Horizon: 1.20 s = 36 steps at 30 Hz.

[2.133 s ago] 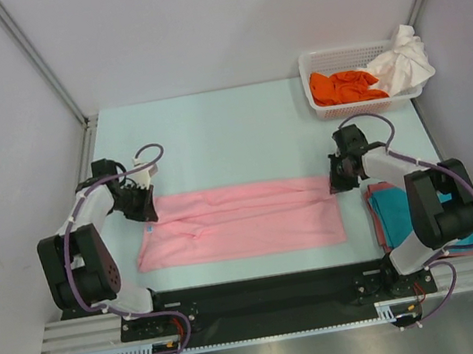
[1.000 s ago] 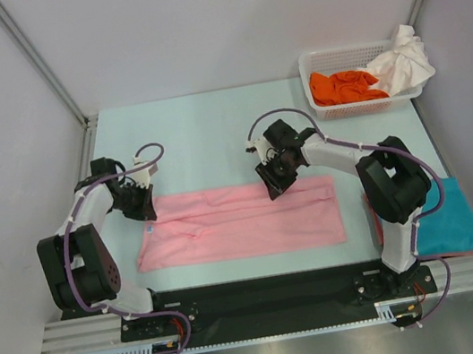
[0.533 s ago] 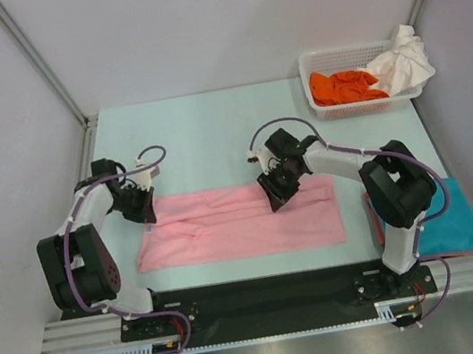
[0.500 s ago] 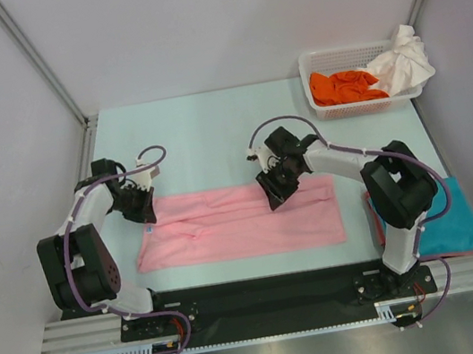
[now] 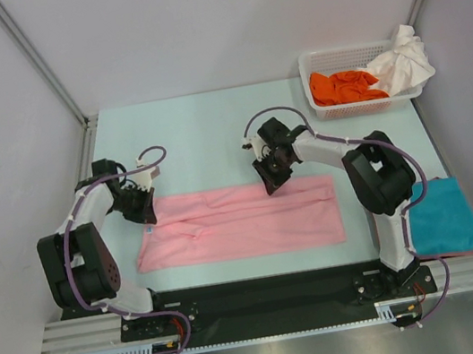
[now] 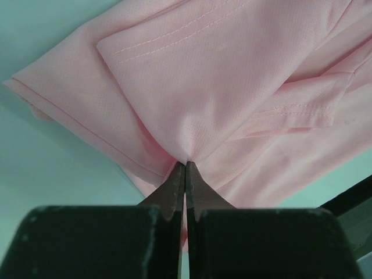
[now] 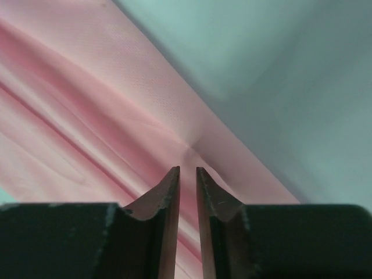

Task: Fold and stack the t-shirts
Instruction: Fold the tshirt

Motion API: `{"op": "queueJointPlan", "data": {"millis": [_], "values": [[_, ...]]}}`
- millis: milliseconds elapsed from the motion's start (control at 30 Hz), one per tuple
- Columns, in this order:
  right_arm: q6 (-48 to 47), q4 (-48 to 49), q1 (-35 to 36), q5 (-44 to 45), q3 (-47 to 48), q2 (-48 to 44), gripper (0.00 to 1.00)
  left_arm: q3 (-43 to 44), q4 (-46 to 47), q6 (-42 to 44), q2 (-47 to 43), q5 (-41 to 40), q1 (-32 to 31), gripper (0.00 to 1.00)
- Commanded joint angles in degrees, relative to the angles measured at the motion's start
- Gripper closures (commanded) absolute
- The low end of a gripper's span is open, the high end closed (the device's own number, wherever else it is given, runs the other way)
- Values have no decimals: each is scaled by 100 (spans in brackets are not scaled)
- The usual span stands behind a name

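Observation:
The light pink t-shirt (image 5: 235, 223) lies as a long flat band across the near table. My left gripper (image 5: 144, 209) is shut on its far left corner; in the left wrist view the jaws (image 6: 185, 165) pinch a pucker of pink cloth (image 6: 232, 87). My right gripper (image 5: 269, 181) sits at the middle of the shirt's far edge. Its jaws (image 7: 187, 170) stand a narrow slit apart, with pink cloth (image 7: 87, 116) puckered at the tips. A folded teal t-shirt (image 5: 448, 219) lies at the near right. The orange t-shirt (image 5: 344, 86) and white t-shirt (image 5: 403, 58) are in the basket.
The white lattice basket (image 5: 361, 106) stands at the far right corner, with the white shirt hanging over its right rim. The right arm stretches left across the table above the pink shirt's right half. Grey walls enclose the table on three sides.
My right gripper left the shirt's right end, swung left to the middle of its far edge, dipped onto the cloth, then shifted slightly farther back. More of the teal shirt came into view. The left arm stayed still.

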Motion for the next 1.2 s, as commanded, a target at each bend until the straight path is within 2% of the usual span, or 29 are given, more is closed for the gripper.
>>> {"op": "queueJointPlan", "data": {"millis": [0,67,267,600,667,900,933,1033,1167], "values": [[33,-256,14,-109,268,43,83,101,1,191,32,117,37,100],[24,-265,14,-285,128,-27,87,110,-8,200,32,108,37,100],[-2,-283,84,-628,-365,-342,94,180,-87,217,33,108,37,100],[156,42,119,-233,-875,-528,97,84,-369,709,-47,-23,54,99],[200,87,102,-145,-884,-511,97,66,-351,753,15,-93,54,96],[288,43,49,92,-770,-598,97,119,-316,815,217,-454,54,66],[314,8,32,127,-709,-642,96,128,-298,789,165,-471,54,58],[384,-97,-56,286,-612,-905,86,321,-377,622,-20,-393,54,45],[700,-107,-433,330,-550,-1450,67,882,-623,368,-205,169,142,40]]}}
